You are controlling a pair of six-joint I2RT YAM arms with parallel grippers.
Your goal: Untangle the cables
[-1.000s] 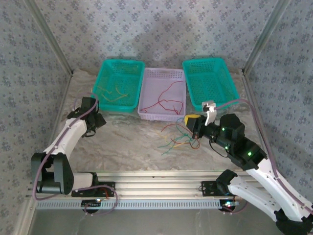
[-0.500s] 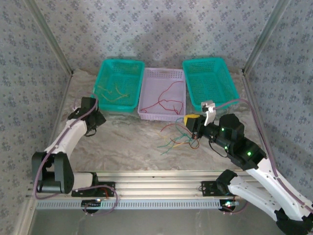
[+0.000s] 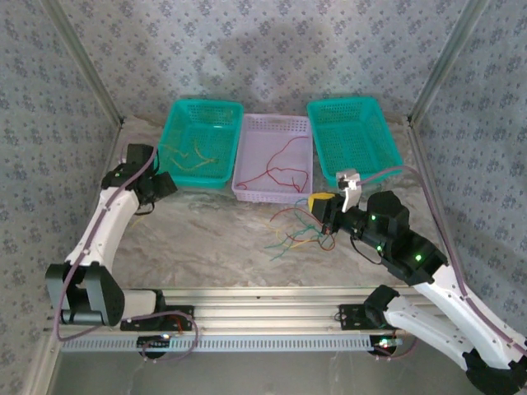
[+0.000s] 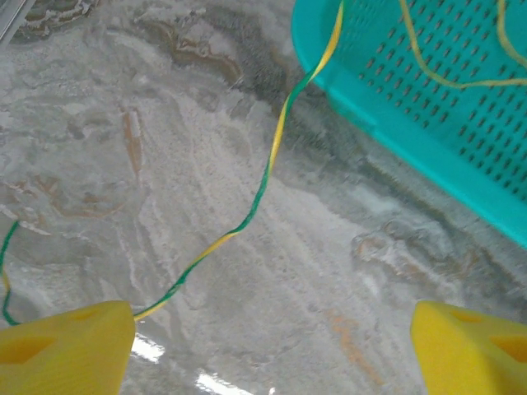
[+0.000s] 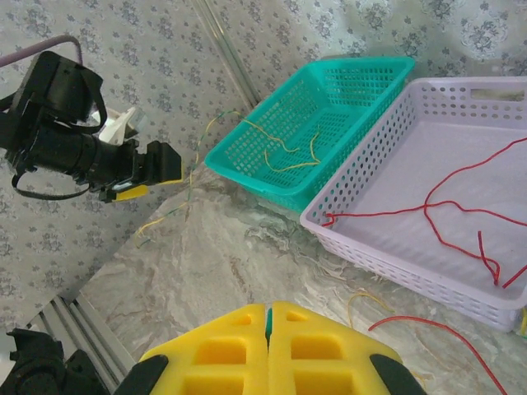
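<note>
The left end effector (image 4: 268, 352) is open, its yellow fingers spread wide above the marbled grey bench (image 3: 214, 239). A thin yellow-green cable (image 4: 272, 156) hangs over the rim of the left teal perforated plastic basket (image 4: 478, 140) and runs down to just beside the left finger. Yellow-orange cables (image 3: 193, 156) lie inside this basket. The right end effector (image 5: 268, 341) is closed, fingers pressed together, just right of a red, green and orange cable tangle (image 3: 298, 232) on the bench. Red cables (image 5: 445, 206) lie in the lilac perforated basket (image 3: 272, 125), centre far.
</note>
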